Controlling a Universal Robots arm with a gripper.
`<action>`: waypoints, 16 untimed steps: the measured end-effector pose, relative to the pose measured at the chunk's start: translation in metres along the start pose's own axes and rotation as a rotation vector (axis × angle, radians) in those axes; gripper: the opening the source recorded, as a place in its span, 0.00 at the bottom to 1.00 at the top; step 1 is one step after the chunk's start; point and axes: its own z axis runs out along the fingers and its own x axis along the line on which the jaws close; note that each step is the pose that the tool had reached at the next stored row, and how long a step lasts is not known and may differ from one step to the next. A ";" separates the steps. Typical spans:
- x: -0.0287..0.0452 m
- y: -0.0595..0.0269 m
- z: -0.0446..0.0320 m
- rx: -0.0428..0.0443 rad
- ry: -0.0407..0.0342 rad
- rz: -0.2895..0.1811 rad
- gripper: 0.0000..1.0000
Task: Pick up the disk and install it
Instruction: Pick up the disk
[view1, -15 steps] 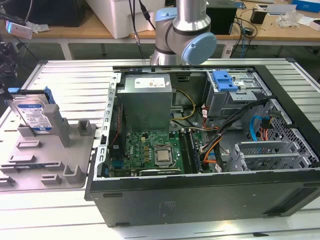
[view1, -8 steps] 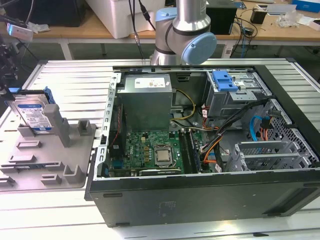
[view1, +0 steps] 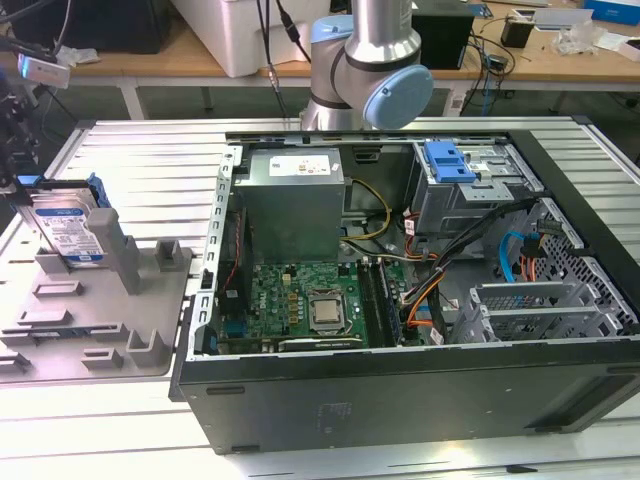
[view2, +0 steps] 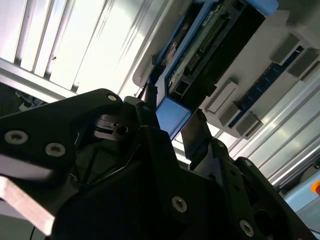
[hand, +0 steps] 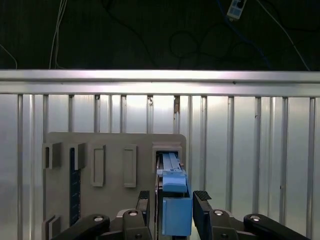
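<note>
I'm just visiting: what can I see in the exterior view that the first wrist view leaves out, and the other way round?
Exterior view: the open computer case with its green motherboard and drive cage, and the arm beyond it.
First wrist view: the gripper close up, its jaws closed on the blue carrier of the disk.
Both: the disk standing upright in the grey holder on the ribbed metal table.
</note>
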 end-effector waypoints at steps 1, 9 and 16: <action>-0.0001 0.0000 0.0005 0.0001 0.0000 0.000 0.47; -0.0005 0.0000 0.0075 0.0000 0.0000 0.000 0.47; -0.0007 0.0000 0.0115 -0.0001 0.0000 0.000 0.47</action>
